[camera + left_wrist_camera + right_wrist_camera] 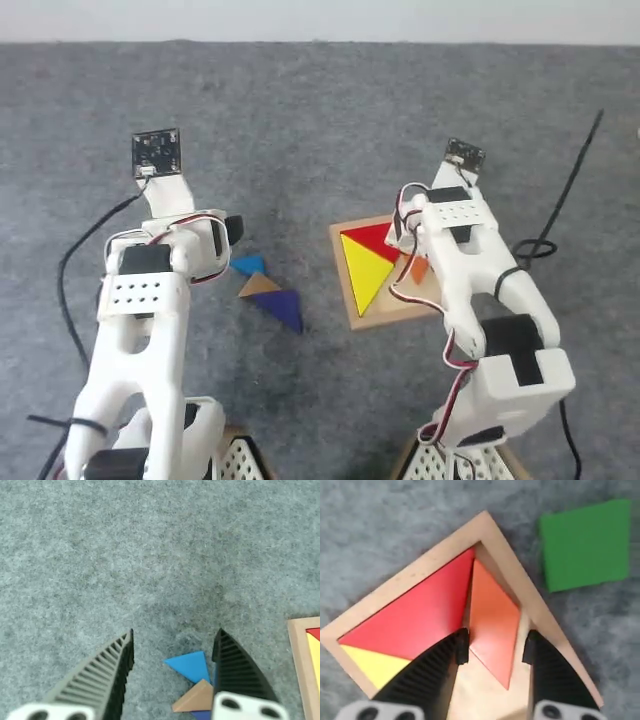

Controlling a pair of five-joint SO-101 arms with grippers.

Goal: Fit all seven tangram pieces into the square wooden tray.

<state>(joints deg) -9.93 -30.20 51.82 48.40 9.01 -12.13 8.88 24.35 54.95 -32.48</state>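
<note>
hanging over the grey tabletop (300, 120), the left tool (175, 634) is holding its two fingers wide apart with nothing between them. a light blue piece (190, 666) is lying just beside one finger, on the tray side, with a tan piece (197, 699) touching it and a dark blue piece (281, 307) next to that. i think the left arm is the nearer one for these three, and it is needing a small shift toward the tray to get the light blue piece between its fingers. further right, the wooden tray (410, 578) is holding a yellow piece (365, 268), a red piece (415, 615) and an orange piece (492, 615). the right tool (496, 632) is sitting over the orange piece with its fingers spread, one on each side, and the piece's long way is running straight out between them. a green square (585, 542) is lying outside the tray, near its corner.
</note>
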